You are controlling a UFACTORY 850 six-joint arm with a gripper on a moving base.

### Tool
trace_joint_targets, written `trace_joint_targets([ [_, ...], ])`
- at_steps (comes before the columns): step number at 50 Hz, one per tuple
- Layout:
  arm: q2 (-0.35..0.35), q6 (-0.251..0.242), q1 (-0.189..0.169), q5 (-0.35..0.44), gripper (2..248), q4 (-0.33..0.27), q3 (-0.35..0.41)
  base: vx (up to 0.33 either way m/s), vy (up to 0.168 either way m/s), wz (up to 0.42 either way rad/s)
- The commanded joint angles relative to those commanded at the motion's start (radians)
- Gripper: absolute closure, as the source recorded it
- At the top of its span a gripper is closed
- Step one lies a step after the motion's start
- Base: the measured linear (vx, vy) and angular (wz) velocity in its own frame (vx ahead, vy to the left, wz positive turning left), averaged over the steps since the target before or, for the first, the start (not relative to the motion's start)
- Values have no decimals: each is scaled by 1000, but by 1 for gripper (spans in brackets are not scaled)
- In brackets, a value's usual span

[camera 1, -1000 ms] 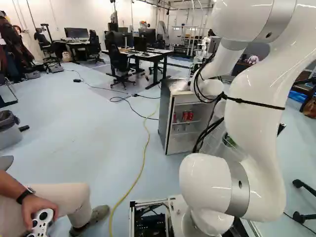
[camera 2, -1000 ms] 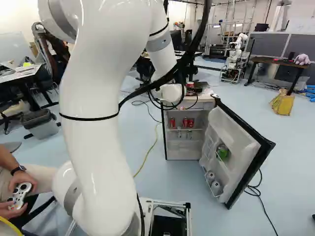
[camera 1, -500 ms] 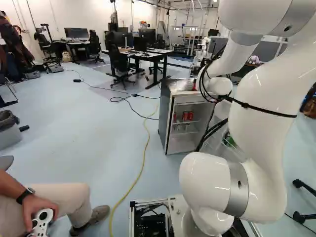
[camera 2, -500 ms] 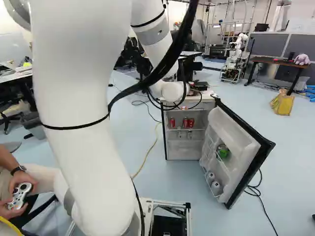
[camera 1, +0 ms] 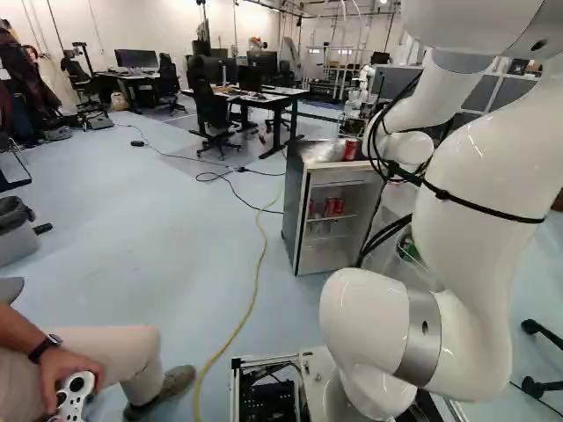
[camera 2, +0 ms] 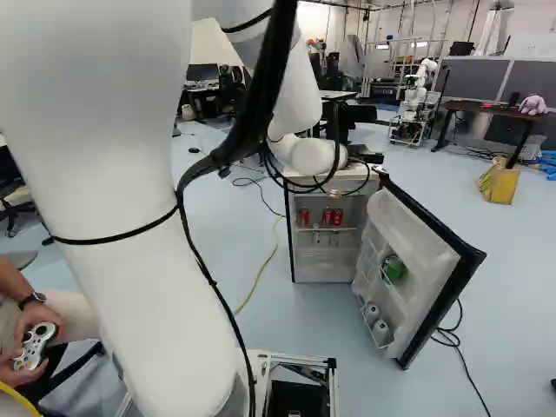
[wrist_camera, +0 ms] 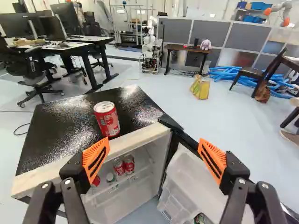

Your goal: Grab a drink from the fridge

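Orange-padded fingers (wrist_camera: 96,161) stand wide apart, released. Ahead of them, 1 red can (wrist_camera: 107,119) stands upright on the black top of the fridge (wrist_camera: 60,135), long axis vertical, close to its pale front edge; bare black top spreads beside and beyond it. Lower, seen between the fingers, 2 red cans (wrist_camera: 128,163) sit upright side by side on a shelf (wrist_camera: 133,178), with 1 more red thing (wrist_camera: 96,180) partly hidden behind 1 pad. The fridge door (camera 2: 417,261) swings wide, leaving the cabinet's front open.
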Motion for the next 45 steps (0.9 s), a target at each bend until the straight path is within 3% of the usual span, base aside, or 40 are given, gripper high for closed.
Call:
trace_joint_targets([
  [21,45,0,-70,-116,3,46,-1,0,0,0],
  [45,65,0,-147,-304,3,98,-36,0,0,0],
])
